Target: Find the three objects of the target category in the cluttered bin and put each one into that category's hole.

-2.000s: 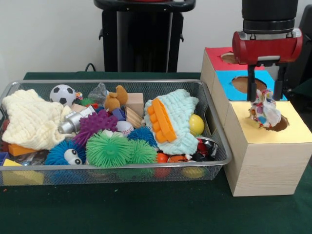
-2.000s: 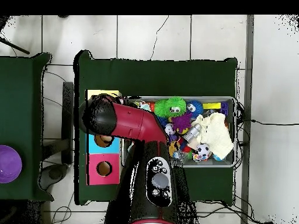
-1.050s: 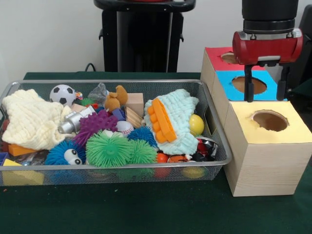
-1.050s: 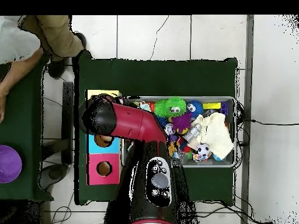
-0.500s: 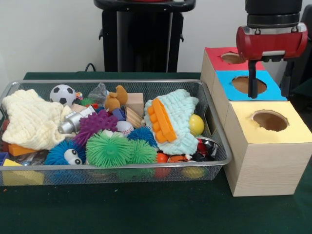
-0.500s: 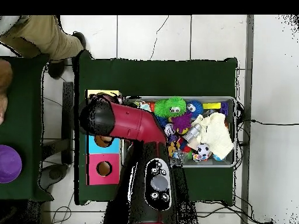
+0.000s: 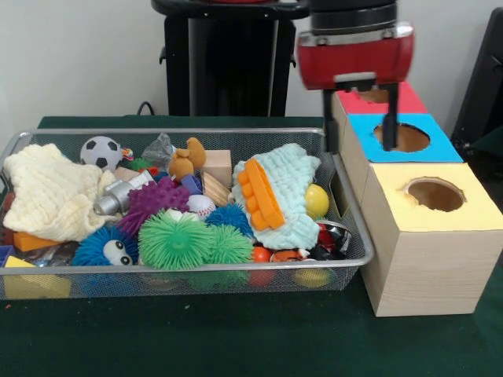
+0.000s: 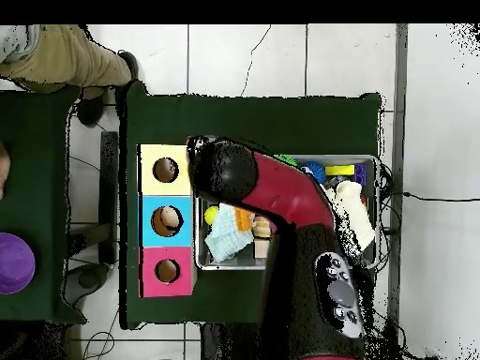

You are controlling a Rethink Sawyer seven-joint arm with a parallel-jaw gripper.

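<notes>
My gripper (image 7: 358,143) hangs open and empty over the gap between the wire bin (image 7: 181,272) and the blue box (image 7: 442,149). One finger (image 7: 328,126) is by the bin's right rim, the other finger (image 7: 389,126) in front of the blue box's hole. The yellow box (image 7: 475,212) stands nearest, its hole dark. The red box (image 7: 413,97) is behind. In the bin lie a cream cloth (image 7: 47,192) at the left and a mint cloth (image 7: 292,184) at the right, under an orange brick (image 7: 262,192). In the overhead view the arm (image 8: 281,192) hides the gripper.
The bin also holds spiky green (image 7: 174,242), blue and purple balls, a soccer ball (image 7: 100,151), a yellow ball (image 7: 316,200), wooden blocks and a brown toy (image 7: 186,159). A person (image 8: 56,54) stands at the overhead view's top left. A purple bowl (image 8: 13,262) sits on the side table.
Two seconds ago the gripper held a patterned cloth at the yellow hole; it let go and the cloth is gone. The open gripper has since swung from over the boxes toward the bin.
</notes>
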